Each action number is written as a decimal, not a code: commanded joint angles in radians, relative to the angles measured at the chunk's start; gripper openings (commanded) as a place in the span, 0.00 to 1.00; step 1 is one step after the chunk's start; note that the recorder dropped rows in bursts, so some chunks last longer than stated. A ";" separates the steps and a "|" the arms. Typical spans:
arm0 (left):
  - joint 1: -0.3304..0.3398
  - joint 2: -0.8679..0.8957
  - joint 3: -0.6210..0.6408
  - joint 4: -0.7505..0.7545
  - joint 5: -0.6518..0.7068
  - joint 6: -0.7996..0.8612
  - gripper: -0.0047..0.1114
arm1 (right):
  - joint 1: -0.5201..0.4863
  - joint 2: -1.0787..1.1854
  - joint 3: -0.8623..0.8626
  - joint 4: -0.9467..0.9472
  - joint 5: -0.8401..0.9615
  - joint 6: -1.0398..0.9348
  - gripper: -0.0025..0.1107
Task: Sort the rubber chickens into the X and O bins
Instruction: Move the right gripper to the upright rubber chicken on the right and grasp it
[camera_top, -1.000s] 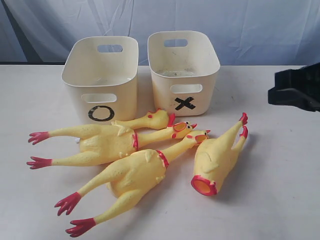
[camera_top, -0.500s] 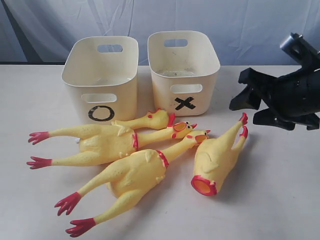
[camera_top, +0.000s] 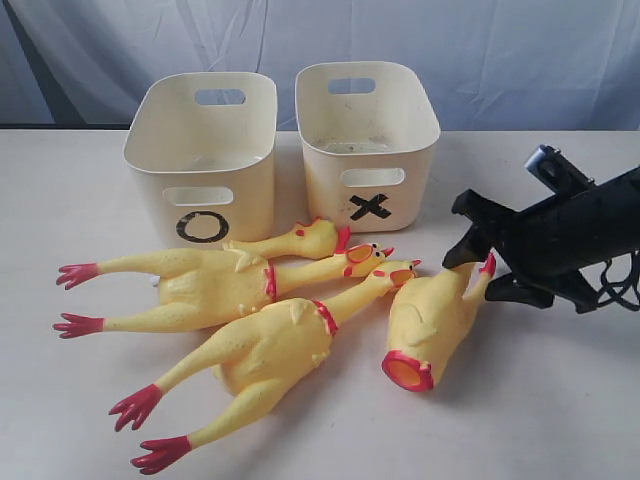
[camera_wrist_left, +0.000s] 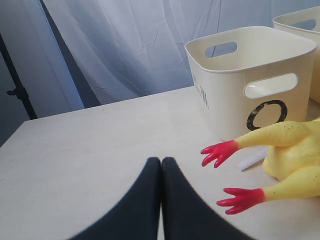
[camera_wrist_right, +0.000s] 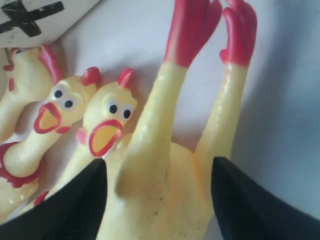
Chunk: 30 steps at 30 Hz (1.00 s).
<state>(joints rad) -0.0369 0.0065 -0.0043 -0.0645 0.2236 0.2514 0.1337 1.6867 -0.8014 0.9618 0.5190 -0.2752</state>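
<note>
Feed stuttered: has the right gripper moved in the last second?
Yes. The right gripper came leftward and down from the view's edge, now straddling the headless chicken.

On the table: O bin upper L-ctr, X bin just R of it, small gap btwn. In front of that gap lies the head-and-neck piece. Below that, upper chicken ctr-L & lower chicken bottom ctr, touching, feet L, heads R. R of their heads: headless body, feet toward upper R. At ctr-R the right gripper, a finger each side of those legs.
</note>
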 joint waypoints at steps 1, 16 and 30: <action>-0.003 -0.006 0.004 -0.001 -0.008 -0.005 0.04 | -0.003 0.032 0.001 0.124 -0.013 -0.101 0.53; -0.003 -0.006 0.004 -0.001 -0.008 -0.005 0.04 | 0.056 0.053 0.001 0.226 -0.070 -0.176 0.38; -0.003 -0.006 0.004 -0.001 -0.008 -0.005 0.04 | 0.079 0.049 0.001 0.236 -0.051 -0.176 0.01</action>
<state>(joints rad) -0.0369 0.0065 -0.0043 -0.0645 0.2236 0.2514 0.2108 1.7397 -0.8014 1.1953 0.4467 -0.4414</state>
